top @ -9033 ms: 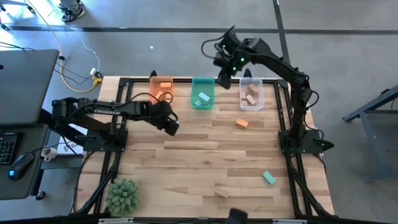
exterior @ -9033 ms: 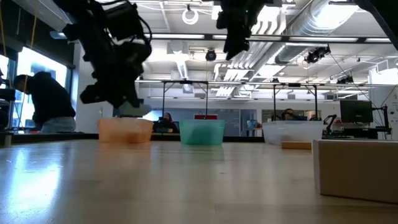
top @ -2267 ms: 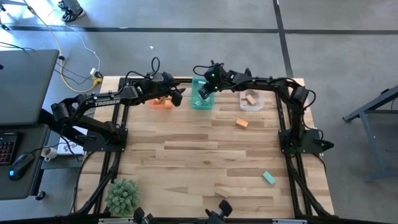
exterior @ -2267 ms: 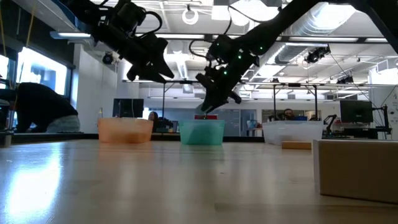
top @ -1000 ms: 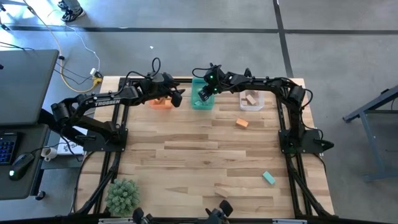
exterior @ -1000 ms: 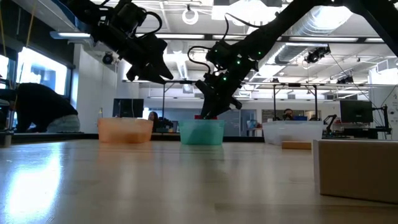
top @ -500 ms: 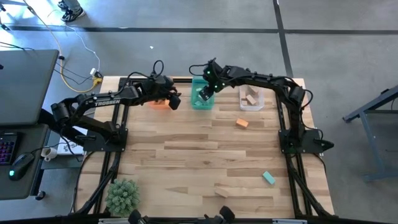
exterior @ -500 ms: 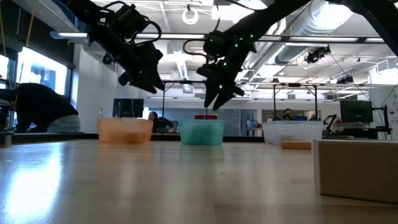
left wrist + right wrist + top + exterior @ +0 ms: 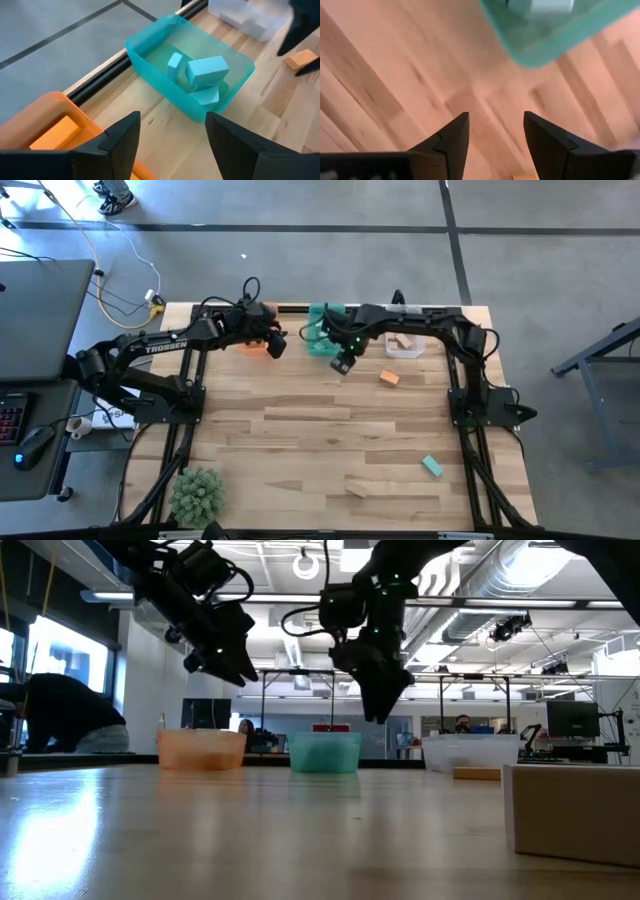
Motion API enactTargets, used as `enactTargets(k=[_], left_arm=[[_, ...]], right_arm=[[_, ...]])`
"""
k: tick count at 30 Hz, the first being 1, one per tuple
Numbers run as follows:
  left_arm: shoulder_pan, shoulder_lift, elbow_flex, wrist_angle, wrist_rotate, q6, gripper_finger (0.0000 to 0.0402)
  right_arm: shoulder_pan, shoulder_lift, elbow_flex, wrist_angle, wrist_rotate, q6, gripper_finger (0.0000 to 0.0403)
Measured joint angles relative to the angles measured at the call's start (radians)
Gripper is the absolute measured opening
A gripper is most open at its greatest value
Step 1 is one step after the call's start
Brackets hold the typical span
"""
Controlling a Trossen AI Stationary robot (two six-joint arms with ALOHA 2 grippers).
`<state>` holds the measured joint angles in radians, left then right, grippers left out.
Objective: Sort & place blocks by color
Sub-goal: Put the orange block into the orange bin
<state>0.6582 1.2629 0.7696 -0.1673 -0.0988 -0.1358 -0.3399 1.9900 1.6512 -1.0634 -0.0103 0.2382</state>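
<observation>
On the near part of the wooden table [image 9: 330, 420] lie a tan block [image 9: 357, 489] and a teal block [image 9: 432, 466], with an orange block [image 9: 389, 378] farther back. Beyond it the right hand [image 9: 343, 364] hovers open and empty beside the green bin [image 9: 322, 340]; the left hand [image 9: 276, 347], also open, hangs by the orange bin [image 9: 250, 347]. Tan blocks sit in the clear bin [image 9: 404, 344].

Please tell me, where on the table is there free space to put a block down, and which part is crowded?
The wide middle of the table is bare, between the orange block and the plant. The far edge is crowded: orange bin, green bin and clear bin in a row, with the left gripper and right gripper over it.
</observation>
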Motion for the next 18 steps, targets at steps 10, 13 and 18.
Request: enactTargets(k=[10,13,18], left_arm=[[-0.023,-0.001,0.0,-0.024,0.001,0.041,0.0211],[-0.032,-0.001,0.0,-0.027,0.001,0.043,0.0211],[-0.044,-0.001,0.0,-0.027,0.001,0.043,0.0211]], right_arm=[[0.128,0.0,0.0,-0.205,0.139,0.009,0.0172],[0.162,0.0,0.0,-0.282,0.203,0.033,0.0172],[0.208,-0.003,-0.001,-0.394,0.299,0.077,0.0172]])
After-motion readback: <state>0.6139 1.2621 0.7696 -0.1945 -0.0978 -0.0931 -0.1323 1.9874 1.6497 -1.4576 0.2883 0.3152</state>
